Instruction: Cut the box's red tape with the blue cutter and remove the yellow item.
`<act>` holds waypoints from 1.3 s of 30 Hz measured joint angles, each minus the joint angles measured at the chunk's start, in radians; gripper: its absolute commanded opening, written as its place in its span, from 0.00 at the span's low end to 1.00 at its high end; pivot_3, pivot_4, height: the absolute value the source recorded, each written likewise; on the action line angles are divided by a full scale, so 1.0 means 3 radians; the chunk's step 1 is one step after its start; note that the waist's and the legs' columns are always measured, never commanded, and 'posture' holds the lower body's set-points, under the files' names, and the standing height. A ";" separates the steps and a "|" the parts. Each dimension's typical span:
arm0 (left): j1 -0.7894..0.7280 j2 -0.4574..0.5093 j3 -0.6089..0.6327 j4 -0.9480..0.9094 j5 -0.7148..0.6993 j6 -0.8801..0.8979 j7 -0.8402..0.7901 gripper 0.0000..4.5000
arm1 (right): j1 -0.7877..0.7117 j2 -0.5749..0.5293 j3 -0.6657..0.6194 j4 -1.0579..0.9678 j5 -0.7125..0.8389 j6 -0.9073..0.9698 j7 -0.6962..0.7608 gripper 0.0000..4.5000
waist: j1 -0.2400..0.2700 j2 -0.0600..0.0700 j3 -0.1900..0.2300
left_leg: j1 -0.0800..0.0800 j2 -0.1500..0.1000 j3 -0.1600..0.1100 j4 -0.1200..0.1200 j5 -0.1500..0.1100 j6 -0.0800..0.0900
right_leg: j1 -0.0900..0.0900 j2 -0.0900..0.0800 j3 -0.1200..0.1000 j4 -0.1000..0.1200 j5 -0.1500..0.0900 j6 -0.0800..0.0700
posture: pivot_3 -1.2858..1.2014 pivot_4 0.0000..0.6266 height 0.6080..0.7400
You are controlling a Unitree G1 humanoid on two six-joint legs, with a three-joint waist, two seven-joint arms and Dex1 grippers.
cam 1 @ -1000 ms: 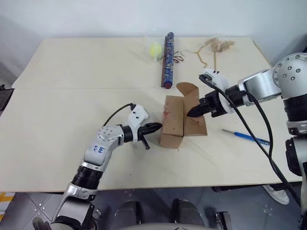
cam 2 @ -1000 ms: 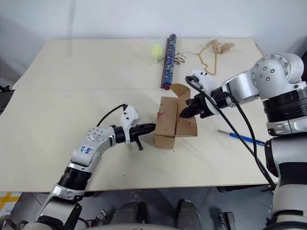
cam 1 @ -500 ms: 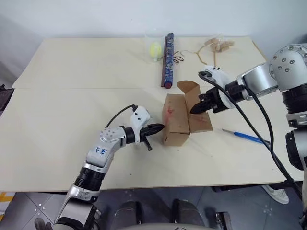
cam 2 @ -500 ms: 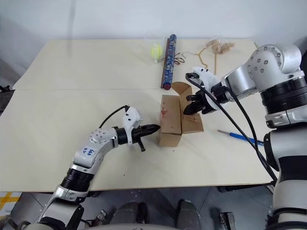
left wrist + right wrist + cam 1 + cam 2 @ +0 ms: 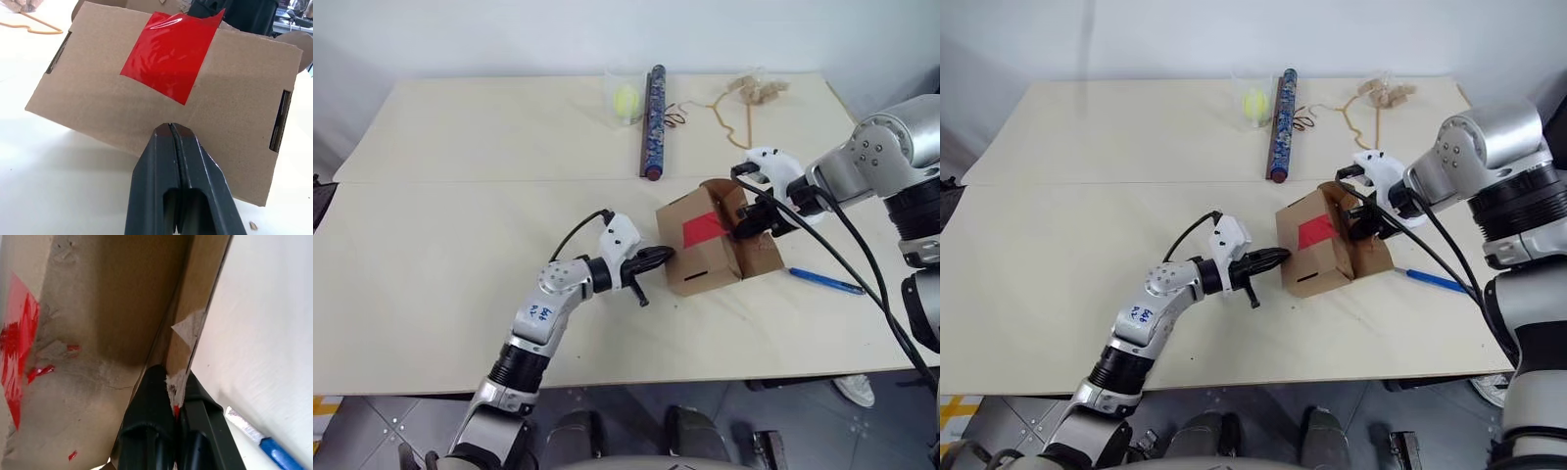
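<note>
Tipped and swung rightward since a second ago, the box (image 5: pixel 710 245) now shows its red tape (image 5: pixel 704 231) toward the left gripper (image 5: pixel 663 255), whose fingers are pressed together at the taped face. One flap is clamped in the right gripper (image 5: pixel 744 227). One blue cutter (image 5: pixel 825 282) lies on the tabletop (image 5: pixel 460 235) right of the box, pointing left-right.

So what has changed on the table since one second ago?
The right gripper, shut on a flap of the box, has pulled it toward the robot's right and turned it, so the red tape now faces the left gripper. The shut left gripper followed it. The blue cutter stayed put.
</note>
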 measured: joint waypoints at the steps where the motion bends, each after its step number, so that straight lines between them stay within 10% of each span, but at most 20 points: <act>1: -0.0004 -0.0009 -0.0003 0.0000 0.0001 0.0009 0.0001 0.00 | 0.0000 0.0015 0.0000 -0.0030 -0.0066 0.0000 0.0043 0.00 | 0.0002 0.0000 0.0000 | -0.0001 0.0000 0.0003 0.0000 0.0000 0.0000 | 0.0000 0.0000 -0.0001 0.0000 0.0000 0.0000 | 0.52 0.24 1.00; 25: 0.0241 0.0203 0.0009 -0.0080 0.0060 0.0284 0.0084 0.04 | -0.0299 0.0101 0.0016 -0.0122 0.0078 -0.0001 0.0515 0.00 | -0.0004 0.0000 0.0000 | -0.0002 0.0000 0.0000 -0.0001 -0.0002 -0.0002 | 0.0000 -0.0001 -0.0009 0.0000 0.0000 0.0000 | 0.52 0.24 1.00; 39: 0.0245 0.0237 0.0166 -0.0153 -0.0078 0.0292 0.0035 0.91 | -0.0095 0.0098 -0.0184 -0.0174 0.0210 -0.0001 0.0315 0.94 | -0.0007 0.0000 0.0000 | -0.0002 0.0001 0.0017 -0.0001 -0.0002 -0.0003 | -0.0001 -0.0001 -0.0009 0.0000 0.0000 0.0000 | 0.52 0.24 1.00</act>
